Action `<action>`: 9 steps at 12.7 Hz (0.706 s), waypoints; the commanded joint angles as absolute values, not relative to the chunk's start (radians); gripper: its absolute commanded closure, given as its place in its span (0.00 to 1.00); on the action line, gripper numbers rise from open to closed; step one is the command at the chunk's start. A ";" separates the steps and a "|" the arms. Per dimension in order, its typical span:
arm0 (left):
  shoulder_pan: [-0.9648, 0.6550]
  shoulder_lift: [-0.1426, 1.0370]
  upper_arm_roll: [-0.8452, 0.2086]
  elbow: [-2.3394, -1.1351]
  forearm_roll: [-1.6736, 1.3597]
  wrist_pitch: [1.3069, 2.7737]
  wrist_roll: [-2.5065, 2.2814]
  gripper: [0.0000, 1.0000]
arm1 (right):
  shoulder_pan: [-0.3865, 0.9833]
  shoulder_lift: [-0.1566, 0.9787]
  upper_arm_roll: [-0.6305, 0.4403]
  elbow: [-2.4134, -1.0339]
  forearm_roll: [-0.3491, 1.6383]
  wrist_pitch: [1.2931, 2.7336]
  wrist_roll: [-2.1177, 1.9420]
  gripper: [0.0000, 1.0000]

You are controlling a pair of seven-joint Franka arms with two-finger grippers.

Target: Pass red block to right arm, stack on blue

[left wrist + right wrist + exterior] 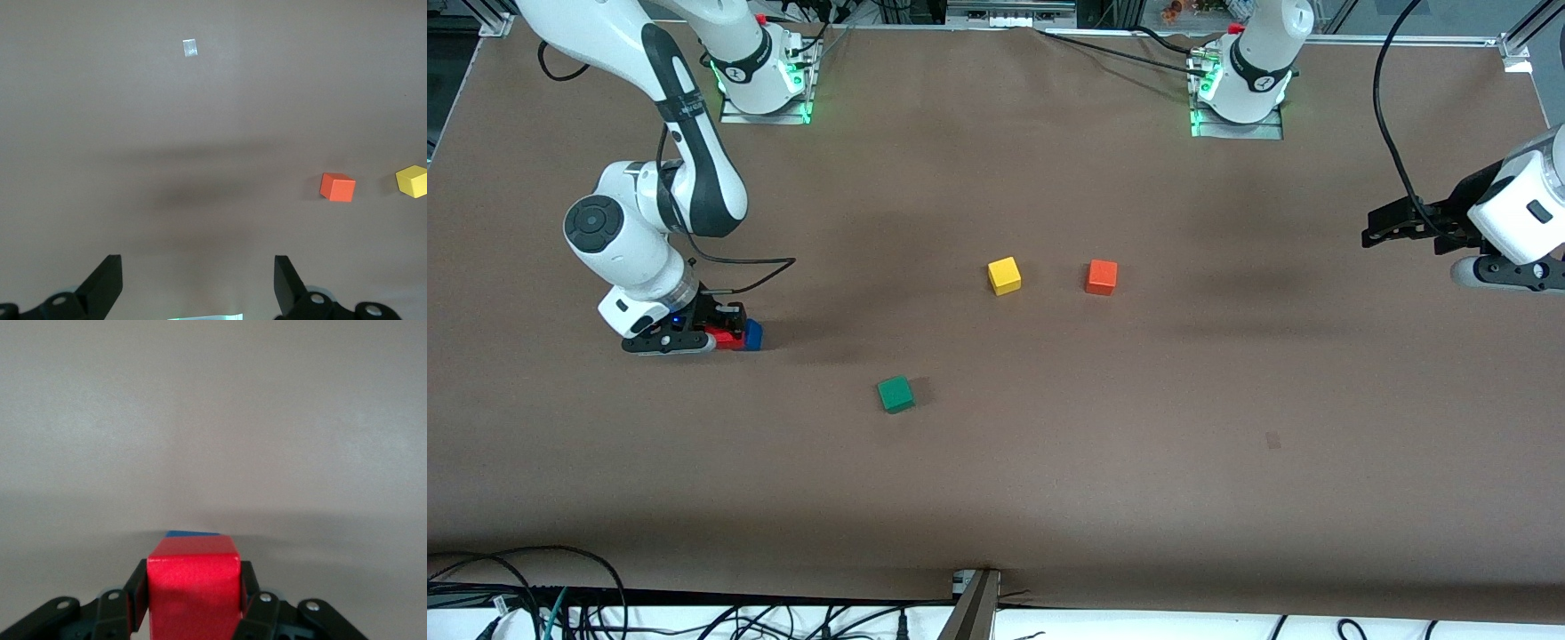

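My right gripper point(727, 337) is low at the right arm's end of the table, shut on the red block point(723, 339). In the right wrist view the red block point(193, 590) fills the space between the black fingers point(138, 590). The blue cube point(754, 335) sits on the table, touching or nearly touching the red block. Only a thin strip of its top point(191, 534) shows past the red block. I cannot tell whether the red block rests on it. My left gripper point(1371, 234) is open and empty, held in the air at the left arm's end of the table. In its wrist view point(197, 267) the fingers stand wide apart.
A yellow cube point(1004, 276) and an orange cube point(1101, 277) sit side by side mid-table; both also show in the left wrist view, orange point(337, 187) and yellow point(412, 181). A green cube point(895, 394) lies nearer the front camera. Cables run along the front edge.
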State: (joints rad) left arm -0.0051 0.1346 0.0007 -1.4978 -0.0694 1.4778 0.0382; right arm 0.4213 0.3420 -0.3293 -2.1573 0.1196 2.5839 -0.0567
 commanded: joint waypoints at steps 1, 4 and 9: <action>-0.011 0.104 -0.008 -1.528 -0.041 1.494 0.022 0.00 | 0.425 0.341 -0.327 -2.154 0.121 2.592 -0.037 1.00; -0.018 0.098 -0.008 -1.525 -0.040 1.497 -0.011 0.00 | 0.425 0.341 -0.325 -2.154 0.121 2.592 -0.037 1.00; -0.014 0.107 -0.006 -1.513 -0.043 1.500 0.000 0.00 | 0.425 0.341 -0.325 -2.154 0.121 2.591 -0.037 1.00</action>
